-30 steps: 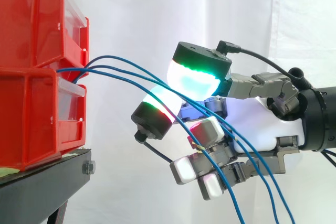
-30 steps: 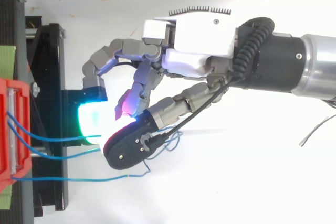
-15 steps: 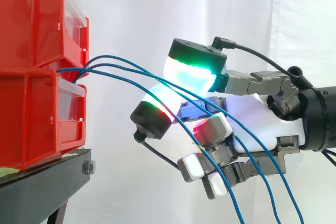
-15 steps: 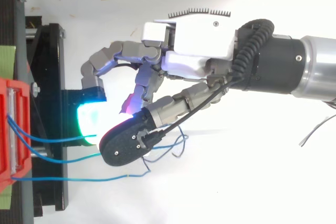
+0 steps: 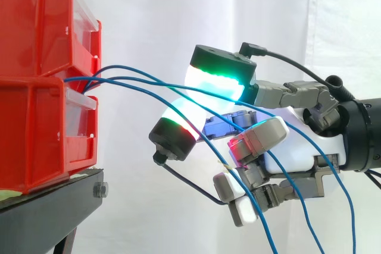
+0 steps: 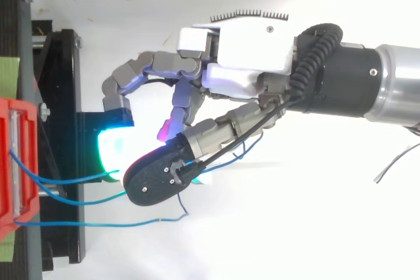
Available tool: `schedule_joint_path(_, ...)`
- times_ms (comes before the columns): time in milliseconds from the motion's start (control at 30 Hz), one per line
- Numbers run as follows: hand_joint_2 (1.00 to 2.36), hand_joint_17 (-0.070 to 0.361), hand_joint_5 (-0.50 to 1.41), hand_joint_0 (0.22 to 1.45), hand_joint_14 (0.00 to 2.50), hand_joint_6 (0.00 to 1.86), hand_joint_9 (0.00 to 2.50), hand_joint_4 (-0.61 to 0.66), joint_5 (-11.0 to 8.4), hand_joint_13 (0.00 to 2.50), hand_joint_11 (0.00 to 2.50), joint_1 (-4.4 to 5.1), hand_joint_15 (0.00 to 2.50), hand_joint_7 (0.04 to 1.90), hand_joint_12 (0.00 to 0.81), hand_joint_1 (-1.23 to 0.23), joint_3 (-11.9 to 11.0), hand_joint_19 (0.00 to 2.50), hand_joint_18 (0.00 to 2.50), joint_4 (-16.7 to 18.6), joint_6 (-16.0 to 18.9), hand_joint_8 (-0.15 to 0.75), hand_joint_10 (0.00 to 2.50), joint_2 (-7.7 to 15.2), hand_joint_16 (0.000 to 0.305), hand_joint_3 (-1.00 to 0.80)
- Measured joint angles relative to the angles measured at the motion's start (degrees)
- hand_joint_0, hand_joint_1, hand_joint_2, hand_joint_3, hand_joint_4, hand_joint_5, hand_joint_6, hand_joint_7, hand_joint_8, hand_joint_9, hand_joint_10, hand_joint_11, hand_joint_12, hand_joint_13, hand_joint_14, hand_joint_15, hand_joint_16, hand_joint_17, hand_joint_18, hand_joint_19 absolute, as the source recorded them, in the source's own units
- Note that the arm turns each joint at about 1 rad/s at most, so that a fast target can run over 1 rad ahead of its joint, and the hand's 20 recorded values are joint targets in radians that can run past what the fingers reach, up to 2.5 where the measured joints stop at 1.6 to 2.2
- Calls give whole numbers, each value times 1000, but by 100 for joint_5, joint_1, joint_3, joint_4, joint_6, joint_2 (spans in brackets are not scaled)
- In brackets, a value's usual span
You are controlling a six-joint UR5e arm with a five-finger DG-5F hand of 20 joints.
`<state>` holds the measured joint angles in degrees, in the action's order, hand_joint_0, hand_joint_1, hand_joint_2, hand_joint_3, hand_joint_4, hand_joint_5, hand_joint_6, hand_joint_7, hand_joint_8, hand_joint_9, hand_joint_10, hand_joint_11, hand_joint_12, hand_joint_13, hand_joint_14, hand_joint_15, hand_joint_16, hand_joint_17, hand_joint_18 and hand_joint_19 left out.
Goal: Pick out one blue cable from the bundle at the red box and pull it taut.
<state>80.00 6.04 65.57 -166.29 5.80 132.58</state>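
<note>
Nearest in the side view, three blue cables (image 5: 119,77) leave the gap between the two stacked red bins (image 5: 36,28) and fan out to the right. They curve across the front of the hand (image 5: 297,141) and drop off the lower edge, so they hang slack rather than straight. Just behind them the hand comes in from the right with its fingers curled. A green-glowing pad (image 5: 217,78) sits above and a second pad (image 5: 178,120) tilts up beneath it. The cables run in front of these two; I see no strand pinched between the pads. The remaining fingers fold in below the palm. From above, two cables run from the bin front towards the meeting point of the pads, while the third (image 6: 98,225) passes beside and apart from them. To the left, the bins rest on a black stand (image 5: 47,212). Farthest back hangs the white curtain (image 5: 178,4).
</note>
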Motion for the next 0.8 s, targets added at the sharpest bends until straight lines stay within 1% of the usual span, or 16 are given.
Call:
schedule_joint_path(100, 1020, 113, -90, 579, 22, 896, 1447, 83, -1, 1262, 1140, 0, 638, 1165, 380, -563, 0, 454, 1057, 0, 0, 330, 36, 0, 50, -185)
schedule_joint_path(167, 1021, 102, -99, 579, 27, 901, 1430, 90, -1, 1341, 1230, 1, 770, 1158, 366, -555, 0, 503, 1024, 0, 0, 307, 38, 0, 45, -197)
schedule_joint_path(233, 1022, 101, -102, 581, 28, 904, 1440, 91, -1, 1377, 1268, 1, 842, 1142, 366, -555, 0, 509, 1026, 0, 0, 298, 37, -1, 45, -202)
schedule_joint_path(367, 1022, 101, -106, 585, 30, 907, 1448, 102, 0, 1420, 1320, 3, 906, 1120, 363, -552, 0, 518, 1034, 0, 0, 297, 40, -1, 45, -219)
schedule_joint_path(467, 1022, 101, -109, 585, 32, 908, 1462, 107, -1, 1469, 1403, 3, 979, 1115, 358, -541, 0, 521, 1034, 0, 0, 291, 36, -2, 45, -227)
schedule_joint_path(700, 1021, 101, -114, 587, 30, 912, 1455, 108, -1, 1518, 1450, 5, 1113, 1092, 350, -531, 0, 550, 1036, 0, -7, 270, 35, -1, 45, -238)
schedule_joint_path(800, 1021, 102, -117, 587, 30, 913, 1440, 109, -1, 1523, 1474, 4, 1151, 1085, 342, -528, 0, 560, 1036, 0, -8, 275, 34, -3, 45, -243)
